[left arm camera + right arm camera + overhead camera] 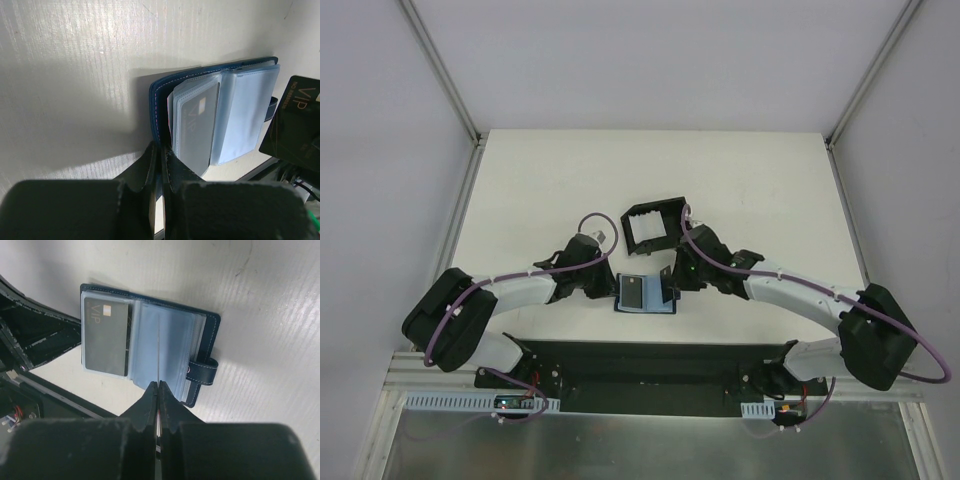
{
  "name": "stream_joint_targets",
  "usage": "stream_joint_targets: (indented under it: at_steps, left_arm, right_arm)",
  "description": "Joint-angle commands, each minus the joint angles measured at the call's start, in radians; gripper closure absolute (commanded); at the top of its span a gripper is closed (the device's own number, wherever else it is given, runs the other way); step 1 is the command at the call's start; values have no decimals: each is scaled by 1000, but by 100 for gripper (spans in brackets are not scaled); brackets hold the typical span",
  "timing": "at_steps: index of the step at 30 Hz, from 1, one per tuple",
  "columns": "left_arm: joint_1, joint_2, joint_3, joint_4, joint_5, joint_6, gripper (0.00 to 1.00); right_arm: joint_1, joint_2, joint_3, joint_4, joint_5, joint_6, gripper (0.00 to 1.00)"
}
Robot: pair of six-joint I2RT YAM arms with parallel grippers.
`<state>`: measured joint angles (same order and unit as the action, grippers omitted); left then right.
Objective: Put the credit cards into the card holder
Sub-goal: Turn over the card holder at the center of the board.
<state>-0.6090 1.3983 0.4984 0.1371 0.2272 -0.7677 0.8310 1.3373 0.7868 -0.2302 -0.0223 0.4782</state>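
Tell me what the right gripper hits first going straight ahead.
The card in the right gripper leads edge-on; it would likely meet the clear pockets of the open card holder first, though depth is unclear.

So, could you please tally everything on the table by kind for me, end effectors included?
card holder: 1
credit cards: 2, a grey card sleeved in the holder and a dark card pinched by the right end effector
black tray: 1
end effectors: 2, counting the left end effector
total: 6
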Motion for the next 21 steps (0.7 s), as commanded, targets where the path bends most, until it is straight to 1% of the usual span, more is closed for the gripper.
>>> stream_joint_targets:
  at_steps: [1,5,15,21]
  left_arm:
    - [-5,-2,-31,-87,-43,31,100]
    - [-3,-2,-31,-85,-42,30,100]
    - [-5,-1,-31,-82,-40,31,100]
    - [-5,4,-27,-82,-38,33,100]
  right_arm:
    - [7,-12,-14,19,104,42,100]
    - [5,-29,-15,-23,139,28,100]
    - [7,29,-11,2,73,23,100]
    - [7,85,-8,12,59,42,100]
